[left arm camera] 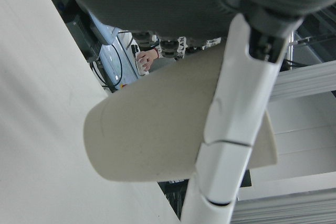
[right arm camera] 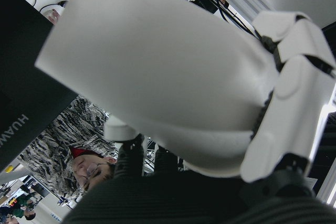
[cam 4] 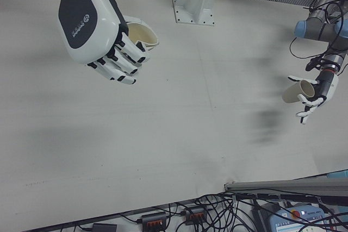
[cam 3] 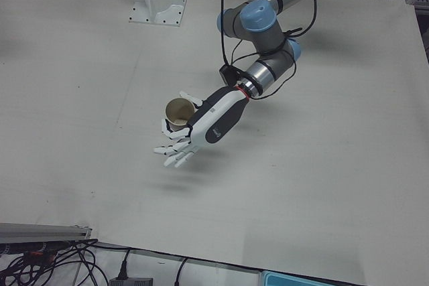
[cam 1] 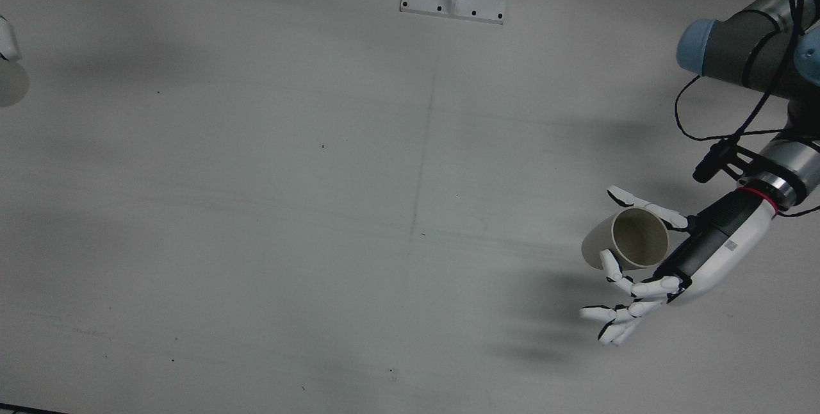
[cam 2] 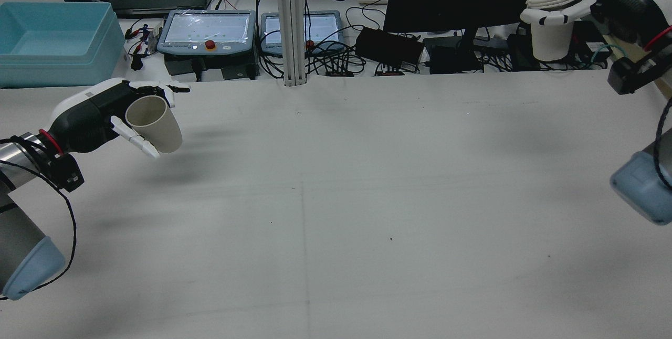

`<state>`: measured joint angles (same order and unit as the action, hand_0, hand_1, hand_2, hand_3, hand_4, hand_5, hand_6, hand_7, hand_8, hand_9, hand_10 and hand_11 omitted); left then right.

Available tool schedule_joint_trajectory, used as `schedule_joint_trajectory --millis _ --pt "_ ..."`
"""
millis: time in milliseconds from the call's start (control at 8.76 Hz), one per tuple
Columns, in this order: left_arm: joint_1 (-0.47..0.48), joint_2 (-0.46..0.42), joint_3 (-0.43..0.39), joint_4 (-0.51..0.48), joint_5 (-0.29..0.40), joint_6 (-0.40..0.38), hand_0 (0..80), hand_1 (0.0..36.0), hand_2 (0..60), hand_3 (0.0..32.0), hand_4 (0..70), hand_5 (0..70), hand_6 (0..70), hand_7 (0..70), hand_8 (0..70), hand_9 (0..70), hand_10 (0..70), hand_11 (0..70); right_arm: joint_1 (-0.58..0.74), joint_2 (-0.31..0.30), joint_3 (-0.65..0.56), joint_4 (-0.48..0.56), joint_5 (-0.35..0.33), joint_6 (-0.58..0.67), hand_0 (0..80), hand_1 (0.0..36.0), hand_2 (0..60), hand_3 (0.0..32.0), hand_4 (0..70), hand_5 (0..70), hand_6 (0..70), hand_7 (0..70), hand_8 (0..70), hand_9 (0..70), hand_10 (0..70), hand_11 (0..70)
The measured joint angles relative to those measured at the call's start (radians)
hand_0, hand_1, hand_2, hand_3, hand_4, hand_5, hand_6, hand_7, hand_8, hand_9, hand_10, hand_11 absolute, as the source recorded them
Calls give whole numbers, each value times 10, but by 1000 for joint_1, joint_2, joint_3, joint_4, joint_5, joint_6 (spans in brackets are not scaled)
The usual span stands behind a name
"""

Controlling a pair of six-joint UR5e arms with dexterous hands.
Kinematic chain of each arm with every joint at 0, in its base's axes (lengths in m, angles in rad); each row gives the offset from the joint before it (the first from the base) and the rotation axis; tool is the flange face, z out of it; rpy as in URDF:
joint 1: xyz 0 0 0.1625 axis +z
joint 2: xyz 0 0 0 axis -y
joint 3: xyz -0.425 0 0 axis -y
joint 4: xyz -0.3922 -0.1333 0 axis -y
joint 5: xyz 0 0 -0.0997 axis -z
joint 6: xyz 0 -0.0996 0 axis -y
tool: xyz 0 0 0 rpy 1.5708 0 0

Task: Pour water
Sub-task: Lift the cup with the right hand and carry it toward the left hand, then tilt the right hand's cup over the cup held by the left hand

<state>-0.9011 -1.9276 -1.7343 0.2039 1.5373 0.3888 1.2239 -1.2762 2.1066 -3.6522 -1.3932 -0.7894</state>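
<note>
The left robot hand (cam 1: 666, 260) is clamped on a tan paper cup (cam 1: 631, 239), lifted above the tabletop (cam 1: 320, 209); the right robot hand (cam 2: 559, 3) grips a white cup (cam 2: 551, 34) (its rim squashed), held high.

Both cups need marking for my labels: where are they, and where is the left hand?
Left cup (cam 1: 639, 236), front view, inside its open mouth.
Right cup (cam 2: 551, 40), rear view, its side wall.
Left hand (cam 3: 213, 120), left-front view, its dark back.
</note>
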Motion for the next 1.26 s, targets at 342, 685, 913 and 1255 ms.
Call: schedule_joint_trajectory --millis 342,685,913,1255 --pt "95 -114 35 56 0 73 800 245 0 0 629 700 135 236 77 60 13 40 -25 182 -49 -120 3 -65 800 360 600 0 697 700 700 700 417 556 606 700" --pt "166 -226 114 91 -7 115 800 253 0 0 632 700 136 236 78 62 13 42 -155 308 -101 -186 58 -147 800 360 600 0 683 700 700 700 412 548 650 700" --pt "176 -287 165 94 -10 122 800 259 0 0 644 700 140 242 79 61 10 37 -276 375 -152 -211 114 -211 800 360 600 0 658 700 700 700 404 538 654 700" --pt "178 -345 186 112 -11 123 800 262 0 0 630 700 135 235 79 60 7 32 -450 432 -230 -214 230 -311 800 360 600 0 585 700 674 700 394 529 671 700"
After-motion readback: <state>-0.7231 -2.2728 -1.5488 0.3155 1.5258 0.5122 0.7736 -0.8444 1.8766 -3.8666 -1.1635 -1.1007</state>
